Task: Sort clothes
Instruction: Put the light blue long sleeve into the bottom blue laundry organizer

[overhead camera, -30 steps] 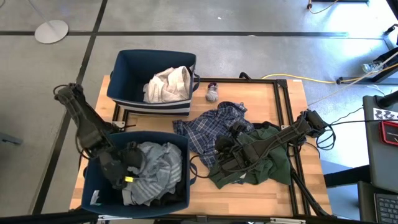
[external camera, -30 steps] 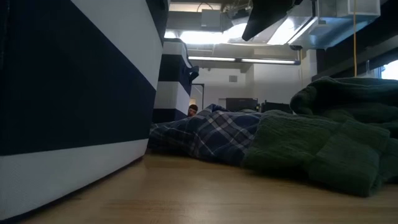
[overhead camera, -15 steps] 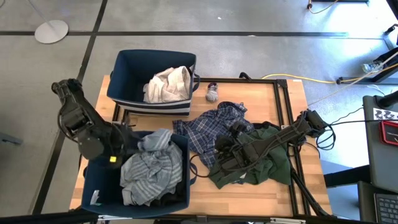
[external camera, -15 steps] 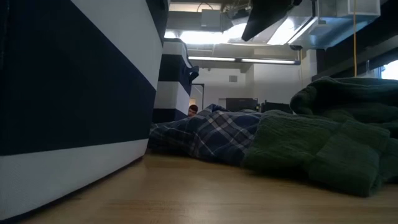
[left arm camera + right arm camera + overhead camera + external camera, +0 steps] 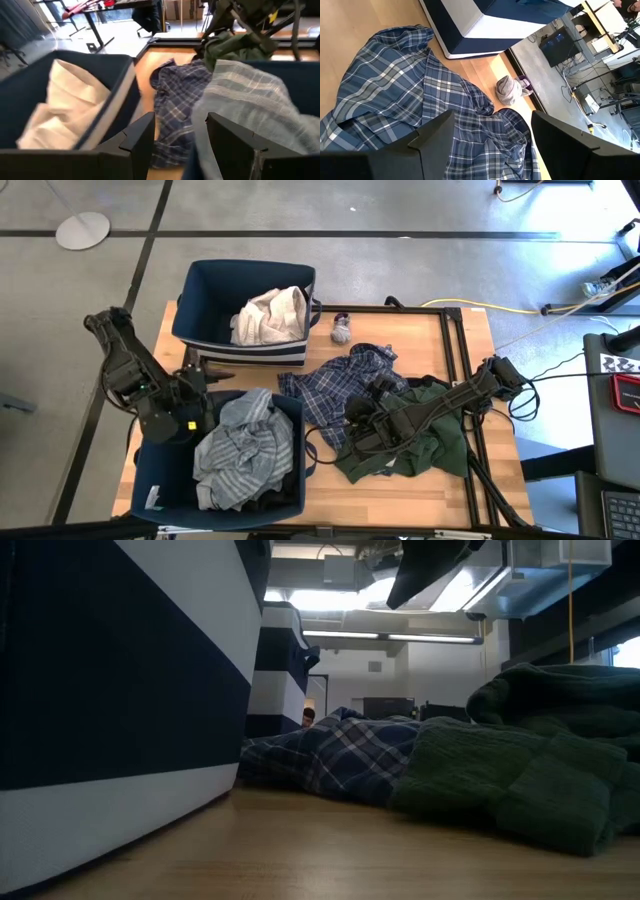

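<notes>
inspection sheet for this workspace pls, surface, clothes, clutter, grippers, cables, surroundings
surface: wooden table, bare along the right part of its front edge
job's things: white garment in far bin; striped garment in near bin; plaid shirt, green garment and sock on the table
clutter: nothing seen
grippers: left gripper open, empty, above the gap between the bins; right gripper open, over the plaid shirt
cables: yellow cable on the floor past the table
surroundings: concrete floor, round stand base
</notes>
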Controlling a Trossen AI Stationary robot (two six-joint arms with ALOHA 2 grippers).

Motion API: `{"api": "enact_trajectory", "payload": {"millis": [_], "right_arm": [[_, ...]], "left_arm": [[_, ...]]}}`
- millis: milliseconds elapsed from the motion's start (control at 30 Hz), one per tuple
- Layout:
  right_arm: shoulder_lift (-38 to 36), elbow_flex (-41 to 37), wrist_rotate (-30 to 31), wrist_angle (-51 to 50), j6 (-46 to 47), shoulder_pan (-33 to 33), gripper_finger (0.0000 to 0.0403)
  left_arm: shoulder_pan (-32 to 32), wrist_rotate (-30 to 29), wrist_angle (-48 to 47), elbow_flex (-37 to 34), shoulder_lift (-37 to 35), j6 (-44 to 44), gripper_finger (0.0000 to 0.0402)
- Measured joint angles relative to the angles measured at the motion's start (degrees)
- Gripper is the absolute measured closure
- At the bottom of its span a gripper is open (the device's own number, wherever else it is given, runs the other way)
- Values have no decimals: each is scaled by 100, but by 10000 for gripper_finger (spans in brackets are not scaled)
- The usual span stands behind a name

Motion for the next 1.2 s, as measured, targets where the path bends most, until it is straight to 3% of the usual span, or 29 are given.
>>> {"api": "enact_trajectory", "payload": {"millis": [233,333,433,567,667,800,967,1200], "right_arm": [[0,0,2,8,-17,-162,139],[0,0,-107,10,-18,-262,139],[0,0,-246,6,-41,-302,139],[0,0,-275,17,-149,-293,139],[0,0,-278,17,-151,-289,139],[0,0,-280,17,-155,-289,139],[0,0,-280,15,-195,-289,139],[-150,0,-647,5,-320,-284,139]], "left_arm": [[86,530,1975,-827,100,828,231],[243,1190,2610,-1257,227,1058,231],[401,1869,2645,-1624,397,1062,231],[409,2900,2631,-2213,608,386,231],[415,3191,2647,-2402,658,137,231],[415,3254,2576,-2184,619,323,231],[404,3168,2471,-1311,457,1105,231],[167,2416,1470,-211,290,1433,231]]}}
